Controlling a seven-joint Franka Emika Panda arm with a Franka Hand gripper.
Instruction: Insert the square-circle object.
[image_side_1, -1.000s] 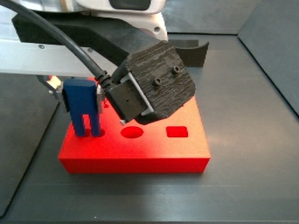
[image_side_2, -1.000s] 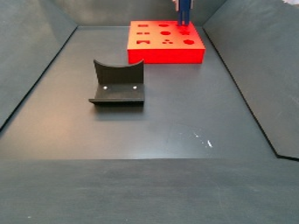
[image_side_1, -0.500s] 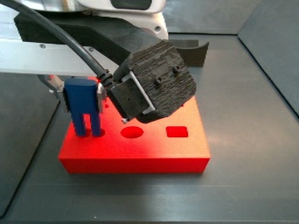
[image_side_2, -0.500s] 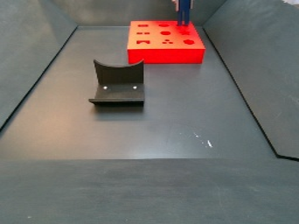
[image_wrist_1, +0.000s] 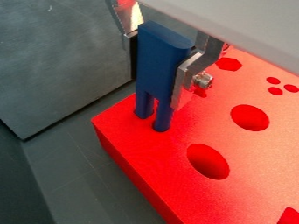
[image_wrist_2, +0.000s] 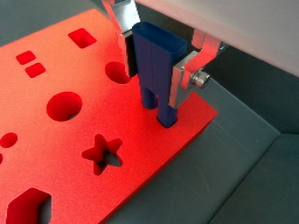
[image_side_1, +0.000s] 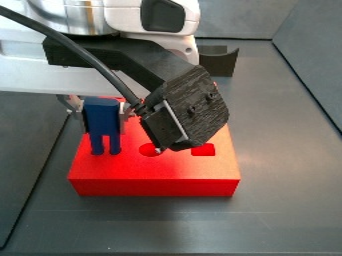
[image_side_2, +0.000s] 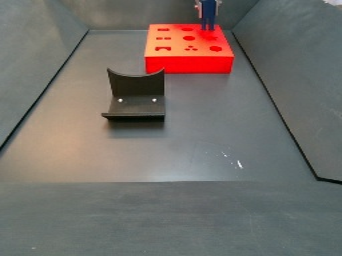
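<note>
Side view: the tool (image_side_1: 104, 108), clamped on the square-circle object (image_side_1: 102, 122), has dropped since 1 second ago. Both legs now sink into the red block (image_side_1: 154, 175) near its left edge. Insertion has only just begun; pushing the legs further down likely comes next.
</note>
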